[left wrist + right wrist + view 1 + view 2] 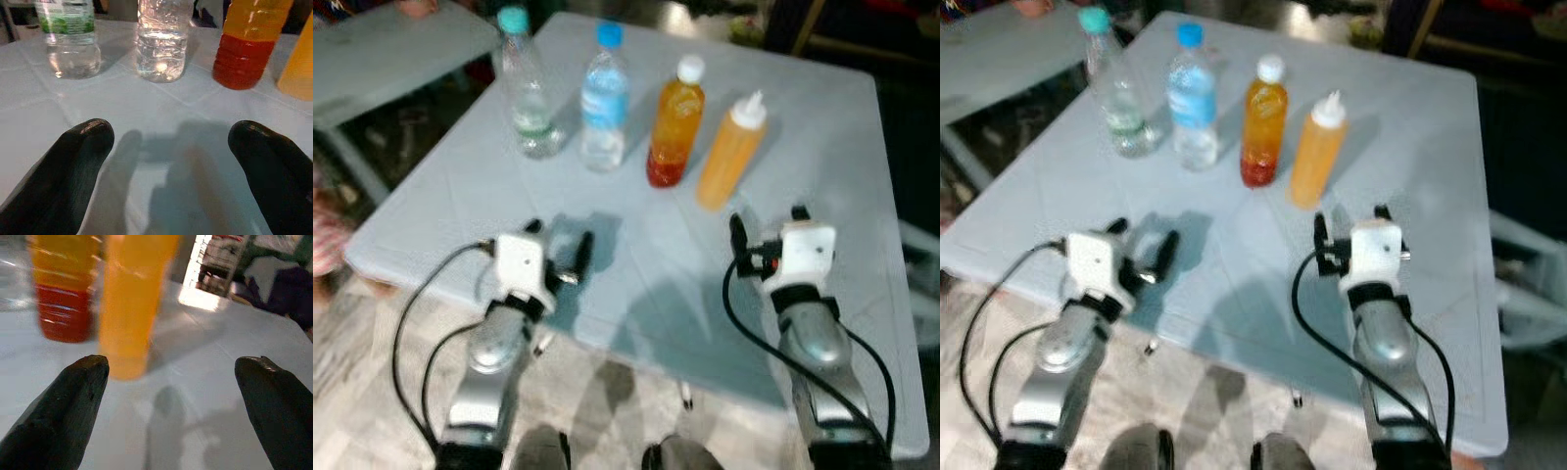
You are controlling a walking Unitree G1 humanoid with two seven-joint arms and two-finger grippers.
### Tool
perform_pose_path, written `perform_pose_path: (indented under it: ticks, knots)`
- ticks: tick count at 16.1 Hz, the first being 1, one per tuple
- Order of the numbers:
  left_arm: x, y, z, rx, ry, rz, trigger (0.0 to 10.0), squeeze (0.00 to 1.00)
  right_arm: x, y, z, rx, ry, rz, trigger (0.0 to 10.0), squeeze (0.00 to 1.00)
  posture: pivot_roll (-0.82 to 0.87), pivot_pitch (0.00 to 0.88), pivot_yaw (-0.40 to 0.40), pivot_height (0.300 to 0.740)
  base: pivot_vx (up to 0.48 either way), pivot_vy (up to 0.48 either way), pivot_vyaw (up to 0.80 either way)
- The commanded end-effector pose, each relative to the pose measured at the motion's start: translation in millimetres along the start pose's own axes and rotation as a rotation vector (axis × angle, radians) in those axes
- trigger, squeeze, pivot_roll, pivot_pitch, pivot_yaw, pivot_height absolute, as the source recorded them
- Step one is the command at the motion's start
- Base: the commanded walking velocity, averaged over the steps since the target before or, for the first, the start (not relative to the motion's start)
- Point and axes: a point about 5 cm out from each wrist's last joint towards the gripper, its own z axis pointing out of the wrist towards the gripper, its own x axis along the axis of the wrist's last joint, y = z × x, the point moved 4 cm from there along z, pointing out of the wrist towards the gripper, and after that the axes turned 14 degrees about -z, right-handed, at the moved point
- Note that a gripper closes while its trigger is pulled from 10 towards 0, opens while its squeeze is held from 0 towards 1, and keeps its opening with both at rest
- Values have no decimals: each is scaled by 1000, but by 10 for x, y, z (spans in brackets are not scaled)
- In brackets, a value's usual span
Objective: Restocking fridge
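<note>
Our left gripper (560,247) and right gripper (767,227) both hover over the near edge of the grey table (822,147), fingers spread wide with nothing between them. Further in, toward the far edge, we've got four bottles standing in a row: teal-capped water bottle (527,88), blue-capped water bottle (605,98), orange juice bottle (675,122), and yellow squeeze bottle (731,152), which is closest to our right gripper.
</note>
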Motion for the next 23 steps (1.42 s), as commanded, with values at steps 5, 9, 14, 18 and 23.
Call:
perform_pose_path:
  ticks: [5,9,14,18,23]
  knots:
    - [65,-118,-57,31,8,31,10000,0,80,65,97,-16,39,-11,10000,0,31,143,-20,740,0,0,0]
    - [85,-28,-81,-23,4,84,10000,0,129,138,200,-19,67,-36,10000,0,40,160,-3,740,0,0,0]
    - [118,-71,-142,-10,-11,104,10000,0,273,247,454,19,130,-48,10000,0,83,195,20,740,0,0,0]
    - [144,-117,-215,-1,-27,120,10000,0,406,321,611,27,179,-74,10000,0,121,218,30,740,0,0,0]
    - [200,-159,-289,-1,-45,135,10000,0,544,394,797,-6,224,-87,10000,0,163,237,54,740,0,0,0]
